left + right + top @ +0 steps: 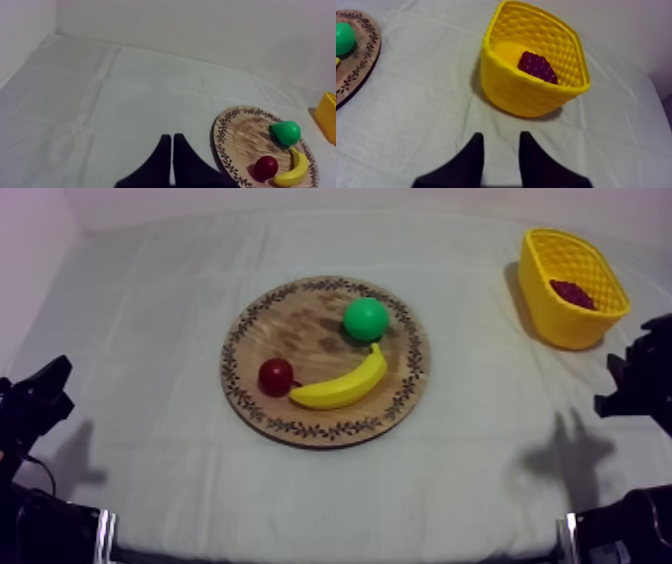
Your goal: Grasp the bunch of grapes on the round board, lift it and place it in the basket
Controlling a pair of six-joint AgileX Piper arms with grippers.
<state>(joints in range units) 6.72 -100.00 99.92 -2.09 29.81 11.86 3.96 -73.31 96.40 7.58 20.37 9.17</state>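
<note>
Looks finished: right hand (501,136) spread and empty, bunch of grapes (537,66) inside yellow basket (521,95) just ahead; needs only retreat.

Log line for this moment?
bunch of grapes in yellow basket | wooden board: pear, banana, small red fruit | left gripper: jaws shut | right gripper: jaws open, near basket

grapes (537,66) in basket (521,95), basket right of board (300,328)
</note>
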